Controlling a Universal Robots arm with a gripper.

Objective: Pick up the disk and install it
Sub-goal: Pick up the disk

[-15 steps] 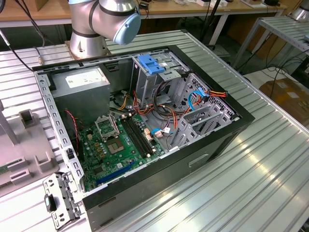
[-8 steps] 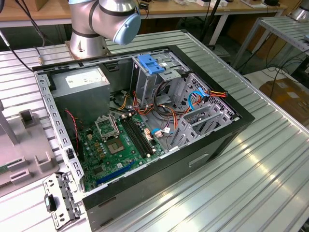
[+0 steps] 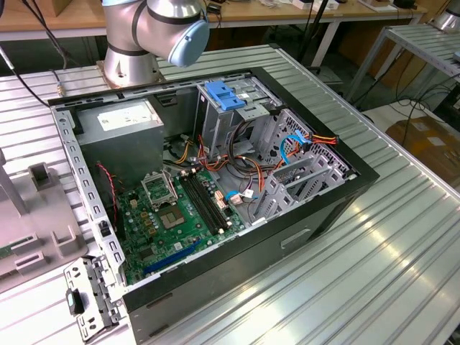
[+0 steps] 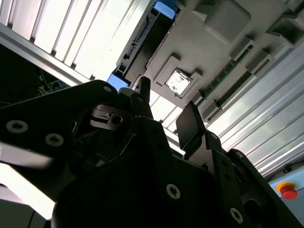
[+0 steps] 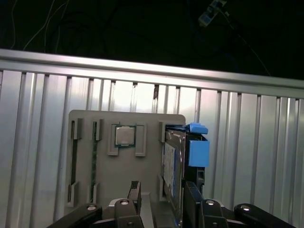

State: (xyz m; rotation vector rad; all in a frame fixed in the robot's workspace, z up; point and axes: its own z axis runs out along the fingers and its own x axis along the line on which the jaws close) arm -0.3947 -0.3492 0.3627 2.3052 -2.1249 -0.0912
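Exterior view: open computer case (image 3: 215, 180) on ribbed worktop (image 3: 374, 273), drive cage (image 3: 309, 172) inside.
First wrist view: disk (image 5: 172, 164) upright on edge in grey tray (image 5: 90, 156); fingers (image 5: 134, 192) spread, empty, near it. Likely stiff, weighty, shock-sensitive; grasp the flat metal faces.
Second wrist view: adds red button (image 4: 288, 190).

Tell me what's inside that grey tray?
The grey tray holds a square chip in a pocket and the disk, standing on edge in a slot. One end of the disk is hidden behind the open gripper.
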